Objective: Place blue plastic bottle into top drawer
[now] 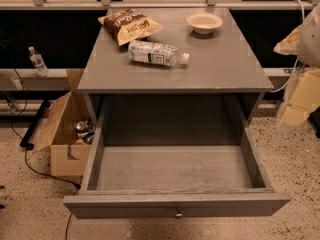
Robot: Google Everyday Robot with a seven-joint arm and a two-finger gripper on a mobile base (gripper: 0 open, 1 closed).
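Bottle [156,53] lying on its side on desk [225,66], beside bag [129,25], cap pointing right. Drawer [175,204] pulled wide, likely readied to take it. End effector [299,101] off desk's right side, well apart from bottle; open and holding nothing.

Dim warm light; top drawer [175,171] back in shadow; gripper [299,96] at right edge apparently blurred.
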